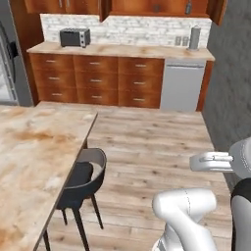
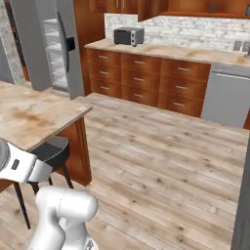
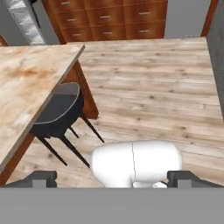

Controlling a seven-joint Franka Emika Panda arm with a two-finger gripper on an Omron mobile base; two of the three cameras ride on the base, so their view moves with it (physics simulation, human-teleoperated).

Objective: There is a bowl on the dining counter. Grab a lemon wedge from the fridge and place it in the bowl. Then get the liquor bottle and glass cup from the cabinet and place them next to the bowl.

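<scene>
The dining counter (image 1: 34, 152) is a long marble slab on my left, also in the right base view (image 2: 34, 114) and the hand view (image 3: 30, 83); the part of it in view is bare. The bowl and lemon wedge are out of view; the liquor bottle and glass cup are in the open wall cabinet. The grey fridge (image 2: 51, 44) stands past the counter's far end, its white shelves showing; its edge is at the far left (image 1: 7, 63). Wooden wall cabinets (image 1: 147, 6) hang above the back counter. My gripper (image 3: 113, 179) is open, fingertips (image 3: 41, 178) far apart, nothing between them, pointing down at the floor.
A dark chair (image 1: 83, 179) is tucked at the counter's side, also seen at chair (image 3: 59, 109). A toaster oven (image 1: 74, 37) sits on the back counter above wooden drawers (image 1: 95, 78), with a steel dishwasher (image 1: 182, 84) beside them. Wide wooden floor (image 1: 152, 137) lies ahead.
</scene>
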